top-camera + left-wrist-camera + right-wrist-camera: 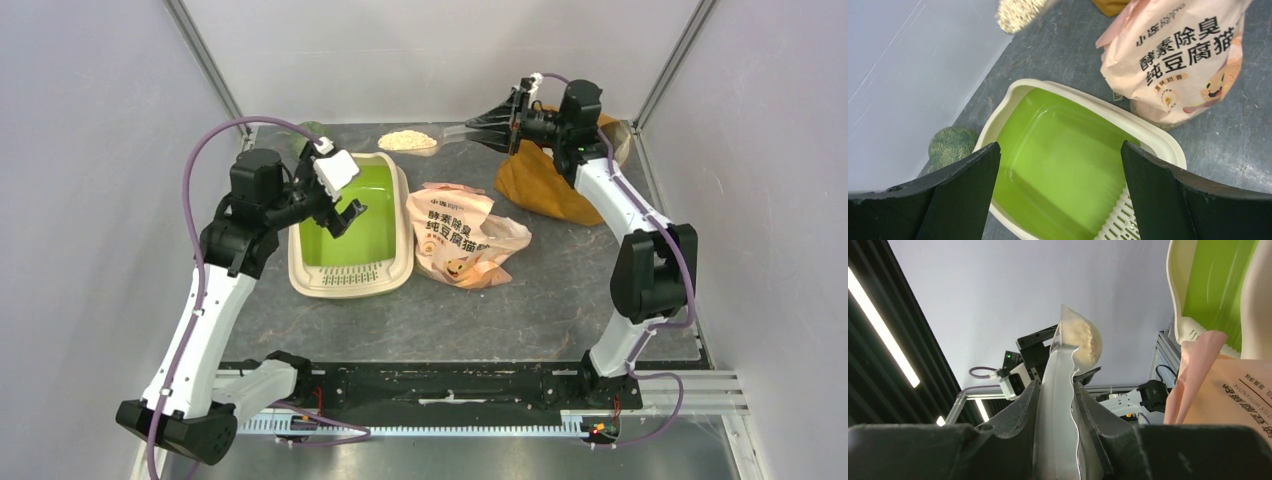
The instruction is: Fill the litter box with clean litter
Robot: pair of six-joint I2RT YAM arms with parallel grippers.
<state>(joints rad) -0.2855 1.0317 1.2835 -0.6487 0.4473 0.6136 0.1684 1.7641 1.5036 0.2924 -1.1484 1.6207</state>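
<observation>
From above, the right gripper (512,122) carries a scoop (455,132) of litter (407,140) just beyond the box (345,283), which looks empty. Left wrist: the left gripper (1059,150) hangs spread over the box. Right wrist: jaws clamped on the scoop. The next move would be to swing over the box and tip.

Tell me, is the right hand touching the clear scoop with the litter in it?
Touching. The right wrist view shows the right hand with both fingers pressed against opposite sides of the clear scoop at its handle, no gap.
</observation>
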